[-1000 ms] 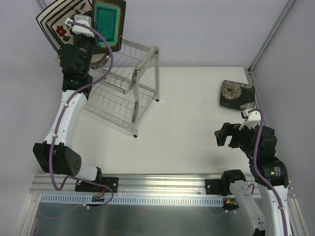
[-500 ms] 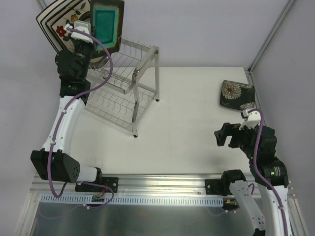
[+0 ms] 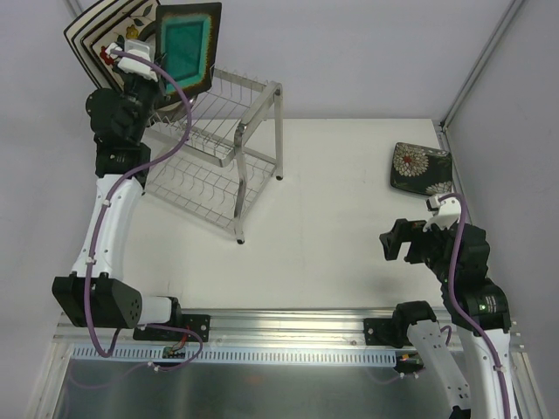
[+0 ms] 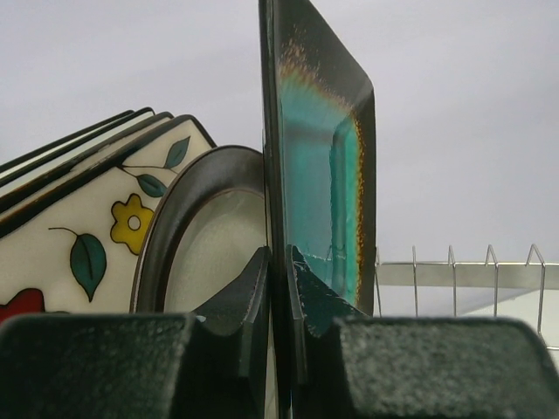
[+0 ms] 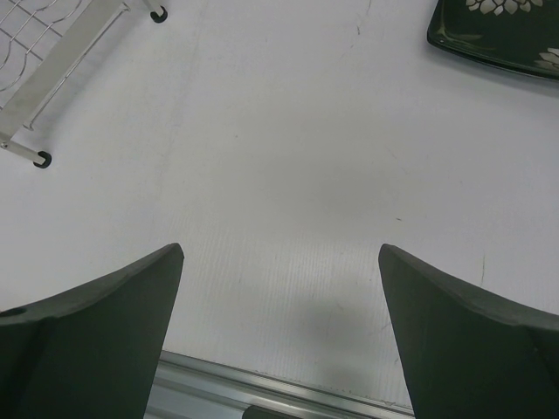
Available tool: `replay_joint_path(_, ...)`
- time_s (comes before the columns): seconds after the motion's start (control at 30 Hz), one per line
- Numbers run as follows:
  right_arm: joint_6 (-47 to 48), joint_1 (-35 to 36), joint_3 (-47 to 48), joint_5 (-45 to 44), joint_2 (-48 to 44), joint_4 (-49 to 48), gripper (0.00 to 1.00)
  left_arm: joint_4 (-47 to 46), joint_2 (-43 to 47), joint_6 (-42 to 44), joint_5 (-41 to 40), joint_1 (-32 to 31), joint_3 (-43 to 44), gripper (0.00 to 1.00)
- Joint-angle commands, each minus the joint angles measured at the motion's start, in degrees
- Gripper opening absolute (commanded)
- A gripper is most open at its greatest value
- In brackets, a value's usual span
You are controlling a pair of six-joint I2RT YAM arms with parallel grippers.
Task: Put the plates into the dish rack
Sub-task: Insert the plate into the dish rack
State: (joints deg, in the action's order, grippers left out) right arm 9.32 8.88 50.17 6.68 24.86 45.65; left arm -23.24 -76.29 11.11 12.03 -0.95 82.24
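- Pale grey walls close in a white table (image 3: pixel 349 218), with the dish rack (image 3: pixel 249 131) at its far left corner.
- Far left on the rack's upper tier, several white black-rimmed plates (image 4: pixel 83 144), a cream flowered plate (image 4: pixel 96 227) and a round grey-rimmed plate (image 4: pixel 205 236) lean on edge, one against the next.
- Just right of them, the left gripper (image 4: pixel 279 271) is clamped tight on the left edge of the dark teal-centred plate (image 4: pixel 323 175), holding it upright next to the round one. The fingers hide its bottom edge, so I cannot tell whether it sits in a slot.
- Risk: if it is let go before the edge is between the wires, the plate could tip onto the round plate or slide off the tier. Pushing it left could knock the leaning row.
- Right of centre, the right gripper (image 5: pixel 279 249) hangs over bare table, jaws spread wide and holding nothing.
- Far right, the dark plate with white blooms (image 3: pixel 421 168) lies flat near the table's edge, well apart from the rack and not yet loaded. Lying flat, its rim may be awkward to pinch.
- No brand, label or writing can be read anywhere.
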Motion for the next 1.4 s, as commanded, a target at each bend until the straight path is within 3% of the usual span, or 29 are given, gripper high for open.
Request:
replay_joint_path(0.0, 1.1, 0.4, -0.2, 0.0, -0.5, -1.9, 1.00, -0.4, 3.7, 1.3, 1.7, 1.8, 0.6, 0.00)
replay_joint_path(1.37, 0.5, 0.7, 0.0, 0.4, -0.6, -2.0, 1.00, 5.9, 9.7, -13.5, -8.9, 2.4, -12.1, 0.00)
